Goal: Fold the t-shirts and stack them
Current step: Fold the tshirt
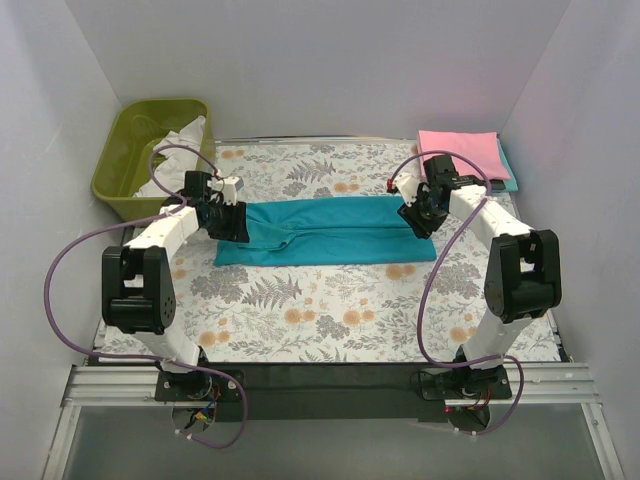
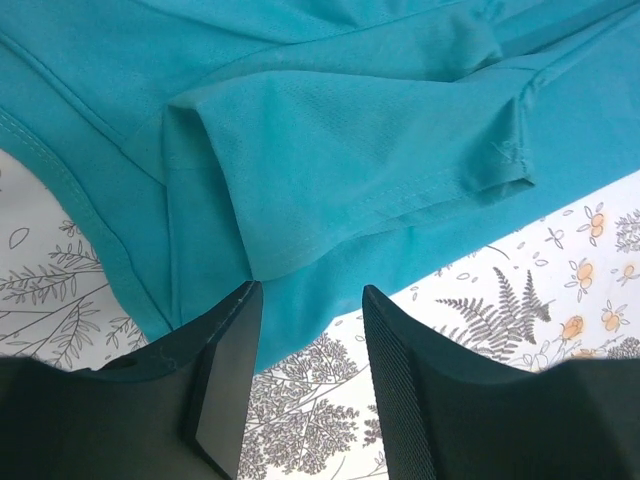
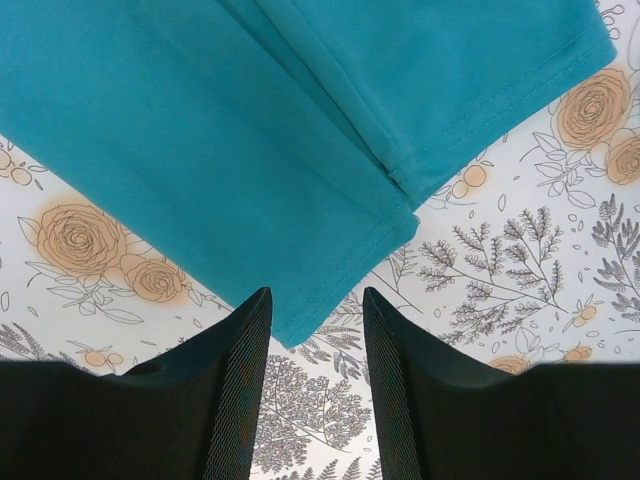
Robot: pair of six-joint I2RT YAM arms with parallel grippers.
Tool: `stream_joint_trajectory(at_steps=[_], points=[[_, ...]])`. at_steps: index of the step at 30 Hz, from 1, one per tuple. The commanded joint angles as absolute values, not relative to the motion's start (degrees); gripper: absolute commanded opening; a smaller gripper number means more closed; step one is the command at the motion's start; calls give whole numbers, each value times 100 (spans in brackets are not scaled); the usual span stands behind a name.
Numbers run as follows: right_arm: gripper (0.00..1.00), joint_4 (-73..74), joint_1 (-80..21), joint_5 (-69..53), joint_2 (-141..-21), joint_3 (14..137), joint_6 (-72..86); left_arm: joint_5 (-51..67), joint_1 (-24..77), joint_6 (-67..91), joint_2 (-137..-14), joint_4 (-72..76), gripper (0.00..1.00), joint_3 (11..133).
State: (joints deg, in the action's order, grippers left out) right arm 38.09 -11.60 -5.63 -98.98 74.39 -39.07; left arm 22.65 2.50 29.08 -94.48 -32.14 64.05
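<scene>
1. Top external: teal shirt lies flat across the middle of the tabletop, folded into a long band running left to right.
2. Left claw sits low over the band's left end. Right claw sits low over its right end.
3. Left wrist: the claw is released, fingers apart, with floral tabletop showing in the gap. The shirt's edge, with a folded sleeve on top, lies just ahead of the tips. The left fingertip is at the cloth edge and nothing is pinched.
4. Right wrist: the claw is released, fingers apart. A hemmed corner of the teal shirt points into the gap between the tips and is not clamped.
5. Pink shirt lies folded at the far right corner of the tabletop, behind the right claw. It sits on another teal cloth whose edge shows on its right.
6. Green tub stands at the far left corner, with white cloth in it, draped over the rim.
</scene>
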Motion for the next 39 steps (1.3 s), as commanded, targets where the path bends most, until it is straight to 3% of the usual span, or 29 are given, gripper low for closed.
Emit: stream_joint_trajectory(at_steps=[1,10,13,18,23,31,35,39], points=[[41,3911,-1134,-756,-9923,7453,-3788,2127,237,3234,-9588,-3076,42,6451],[40,3911,-1134,-677,-10028,7506,-3823,2083,237,3270,-10159,-3023,40,6548],[39,3911,-1143,-668,-10063,7523,-3850,2162,237,3243,-10187,-3050,34,6592],[38,3911,-1143,-650,-10133,7506,-3876,2416,237,3322,-9976,-3006,10,6976],[37,3911,-1134,-659,-10195,7532,-3893,2557,237,3419,-10230,-3059,0,7452],[36,3911,-1143,-642,-10344,7629,-3894,2944,237,3875,-11485,-2971,0,8945],[39,3929,-1134,-624,-10345,7673,-3885,3006,237,3894,-11803,-2944,30,9395],[39,3929,-1142,-641,-10292,7655,-3902,2892,237,3832,-11551,-2918,39,9308]])
